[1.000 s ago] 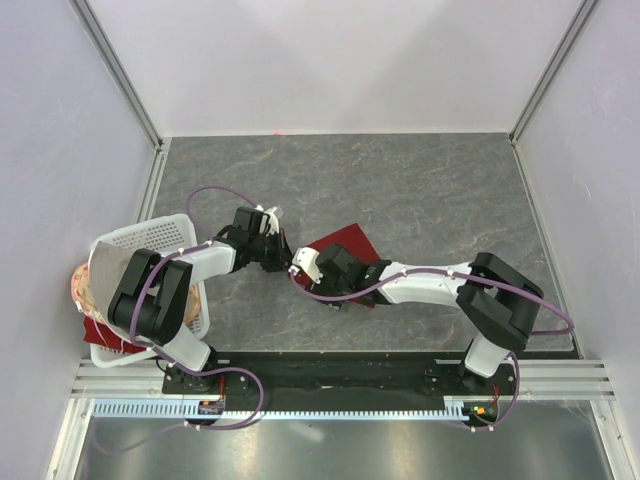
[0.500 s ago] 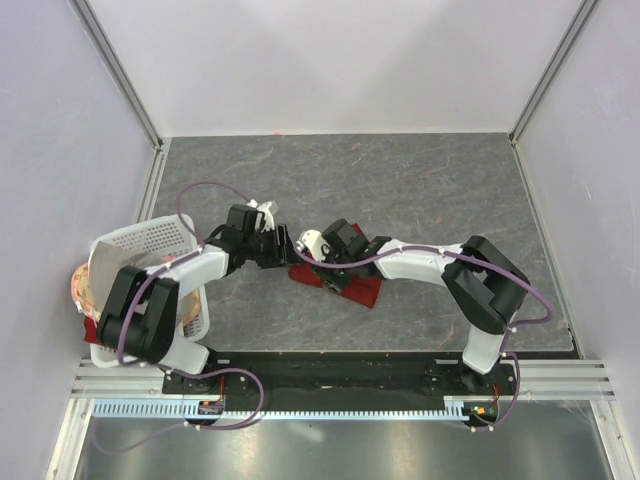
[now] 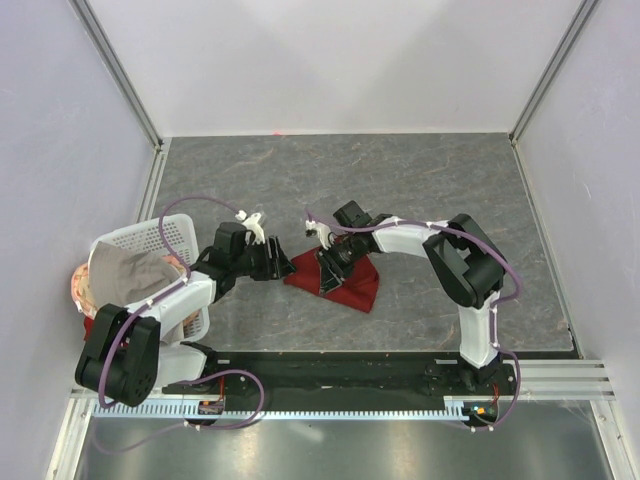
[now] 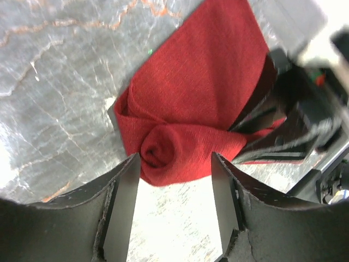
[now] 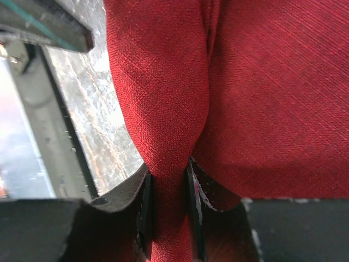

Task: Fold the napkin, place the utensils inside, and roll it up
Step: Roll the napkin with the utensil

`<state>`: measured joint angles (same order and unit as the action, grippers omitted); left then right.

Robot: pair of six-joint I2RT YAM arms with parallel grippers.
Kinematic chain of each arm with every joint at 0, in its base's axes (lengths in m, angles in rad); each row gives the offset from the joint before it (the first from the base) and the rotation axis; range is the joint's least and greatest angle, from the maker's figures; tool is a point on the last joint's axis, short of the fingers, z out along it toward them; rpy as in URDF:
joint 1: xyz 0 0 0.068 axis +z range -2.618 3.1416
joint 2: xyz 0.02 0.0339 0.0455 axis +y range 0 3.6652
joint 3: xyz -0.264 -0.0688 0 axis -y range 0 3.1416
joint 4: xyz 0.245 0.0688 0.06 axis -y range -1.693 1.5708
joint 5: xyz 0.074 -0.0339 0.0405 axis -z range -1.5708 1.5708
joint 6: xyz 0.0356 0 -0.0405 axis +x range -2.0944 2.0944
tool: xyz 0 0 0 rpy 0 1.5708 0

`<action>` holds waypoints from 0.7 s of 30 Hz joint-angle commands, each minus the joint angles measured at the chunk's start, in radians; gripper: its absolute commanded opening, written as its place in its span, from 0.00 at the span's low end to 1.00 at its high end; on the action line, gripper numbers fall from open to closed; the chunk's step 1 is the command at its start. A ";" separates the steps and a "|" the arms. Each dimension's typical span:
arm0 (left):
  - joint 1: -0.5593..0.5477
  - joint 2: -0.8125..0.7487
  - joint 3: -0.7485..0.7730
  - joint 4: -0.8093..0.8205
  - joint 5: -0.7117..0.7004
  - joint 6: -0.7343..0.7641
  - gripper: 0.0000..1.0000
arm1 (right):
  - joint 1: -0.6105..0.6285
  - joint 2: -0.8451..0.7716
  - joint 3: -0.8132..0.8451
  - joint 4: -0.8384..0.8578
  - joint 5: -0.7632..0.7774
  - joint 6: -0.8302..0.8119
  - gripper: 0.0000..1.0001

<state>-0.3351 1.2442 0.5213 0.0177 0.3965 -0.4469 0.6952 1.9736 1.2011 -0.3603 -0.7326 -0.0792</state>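
Fingers on the right arm, the right fingers (image 5: 143, 218), are pinched tight on a raised fold of the napkin (image 5: 262, 109), the dark red cloth squeezed into a narrow ridge between the two pads and spreading wide beyond them. The left fingers (image 4: 124, 218) stand spread apart, and the rolled end of the napkin (image 4: 202, 82), curled into a small spiral, sits right at their tips in the gap between them; I cannot tell whether either tip touches it. From above, the napkin (image 3: 345, 285) lies bunched near the middle of the grey stone-look counter (image 3: 420, 190), with the left arm reaching its left corner and the right arm over its far edge. A white basket (image 3: 150, 235) with a grey-beige cloth (image 3: 125, 275) stands off at the left side.
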 commanded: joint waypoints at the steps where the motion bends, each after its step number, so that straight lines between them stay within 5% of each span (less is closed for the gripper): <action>1: 0.001 -0.020 -0.027 0.079 0.031 0.020 0.60 | -0.028 0.071 0.054 -0.063 -0.133 0.030 0.33; 13: -0.001 0.038 -0.061 0.197 0.056 0.011 0.54 | -0.037 0.137 0.091 -0.089 -0.145 0.021 0.33; 21: 0.001 0.138 -0.069 0.214 0.064 -0.001 0.37 | -0.043 0.136 0.106 -0.103 -0.116 0.024 0.42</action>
<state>-0.3351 1.3281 0.4618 0.1844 0.4446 -0.4480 0.6540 2.0781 1.2842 -0.4351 -0.8974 -0.0357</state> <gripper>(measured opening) 0.446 0.390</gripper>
